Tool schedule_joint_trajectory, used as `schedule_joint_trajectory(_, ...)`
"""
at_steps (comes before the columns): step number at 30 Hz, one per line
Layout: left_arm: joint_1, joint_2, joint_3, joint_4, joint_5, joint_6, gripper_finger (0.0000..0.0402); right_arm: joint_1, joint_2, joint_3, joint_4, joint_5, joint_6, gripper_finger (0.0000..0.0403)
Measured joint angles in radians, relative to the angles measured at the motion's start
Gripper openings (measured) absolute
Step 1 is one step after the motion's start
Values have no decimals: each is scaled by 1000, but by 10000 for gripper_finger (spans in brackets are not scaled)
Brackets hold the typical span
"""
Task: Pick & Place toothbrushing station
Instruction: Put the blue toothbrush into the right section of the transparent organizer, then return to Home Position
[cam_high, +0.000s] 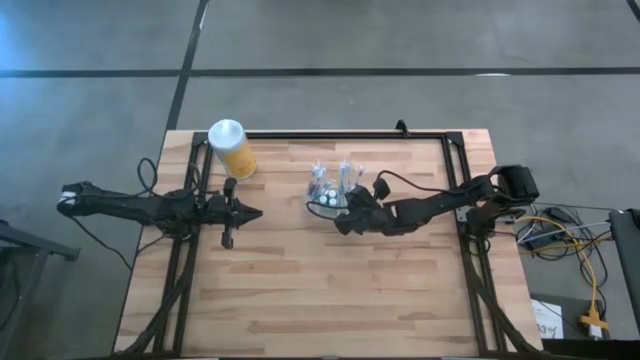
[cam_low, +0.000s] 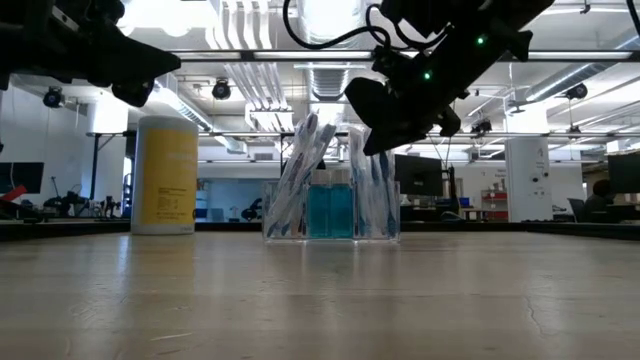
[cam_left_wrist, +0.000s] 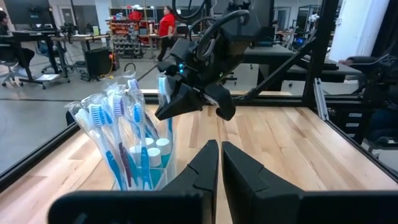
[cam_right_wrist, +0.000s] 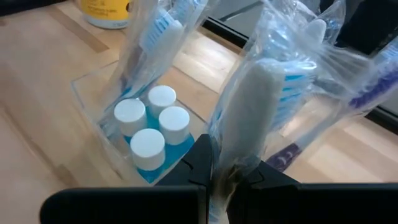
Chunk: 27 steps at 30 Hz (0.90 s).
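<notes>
A: Where's the station?

B: The station (cam_high: 333, 188), a clear box, stands on the counter (cam_high: 320, 290) toward the far edge, a little right of the middle. It holds wrapped toothbrushes (cam_left_wrist: 118, 134) standing up and four small white-capped bottles (cam_right_wrist: 151, 126) with blue below the caps.

A: And the right pincer?

B: The right pincer (cam_high: 345, 222) is right at the station's near side, raised off the counter in the low view. Its fingers are closed tight on one wrapped toothbrush (cam_right_wrist: 252, 118), seen pinched between them in the wrist view.

A: The left one?

B: The left pincer (cam_high: 255, 212) hangs above the counter, well left of the station, fingers closed with nothing between them. A yellow can (cam_high: 232, 148) with a white lid stands near the far left corner
</notes>
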Motion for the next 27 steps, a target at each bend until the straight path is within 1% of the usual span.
schedule_joint_trajectory(5,0,0,0,0,0,0,25,0,0,-1,2,-2,-14,13)
schedule_joint_trajectory(8,0,0,0,0,-1,0,25,0,0,-1,6,-7,-13,27)
schedule_joint_trajectory(12,0,0,0,0,-3,0,26,0,0,-3,3,-22,-12,76)
schedule_joint_trajectory(16,0,0,0,0,-3,0,26,0,0,-3,3,-16,-11,133)
schedule_joint_trajectory(19,0,0,0,0,-3,0,26,0,-17,-3,6,-11,-24,168)
schedule_joint_trajectory(23,0,-1,0,-1,-3,1,26,2,-67,-3,4,-8,-58,199)
schedule_joint_trajectory(27,0,-4,0,-1,-3,10,26,5,-133,-3,3,-5,-118,214)
